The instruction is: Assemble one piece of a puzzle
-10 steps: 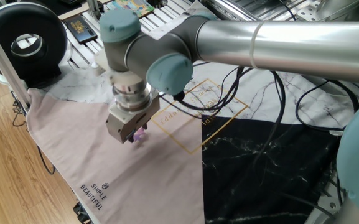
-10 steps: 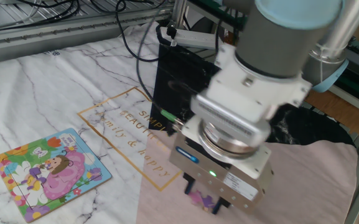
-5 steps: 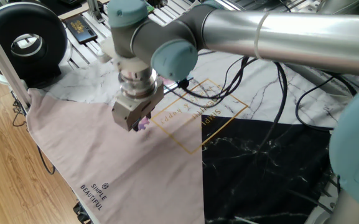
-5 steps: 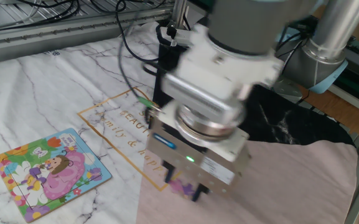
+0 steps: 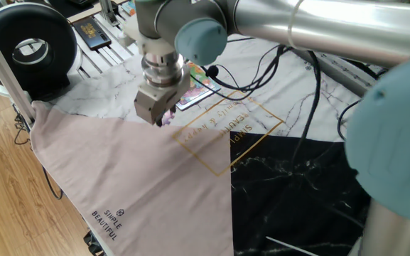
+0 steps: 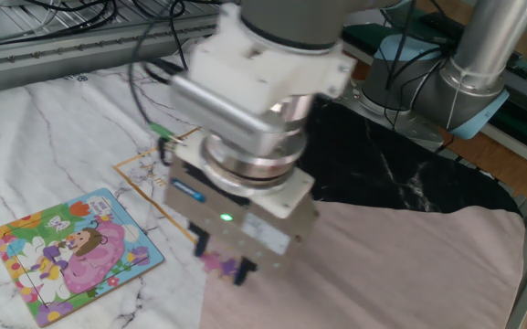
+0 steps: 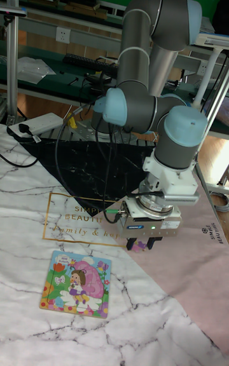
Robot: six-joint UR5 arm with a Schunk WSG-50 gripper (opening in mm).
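Observation:
My gripper (image 5: 160,119) hangs low over the edge of the pink cloth, shut on the piece (image 6: 217,265), a tiny purple bit that shows between the fingertips (image 7: 145,245). The puzzle (image 6: 71,251), a small square board with a pink, yellow and green cartoon picture, lies flat on the white marble cloth. It sits to the gripper's left in the other fixed view and below-left of the gripper (image 7: 143,244) in the tall view, where the puzzle (image 7: 77,283) is fully visible. In one fixed view the puzzle (image 5: 203,84) is mostly hidden behind the wrist.
A pink cloth (image 5: 119,178) with "SIMPLE BEAUTIFUL" printed on it covers the near side. A black marble mat (image 5: 297,185) lies beside it. A round black device (image 5: 27,46) stands at the table's corner. Cables (image 5: 311,92) trail across the white marble cloth.
The gripper has carried the piece off the middle of the pink cloth to its edge, closer to the puzzle. Its grip has not changed.

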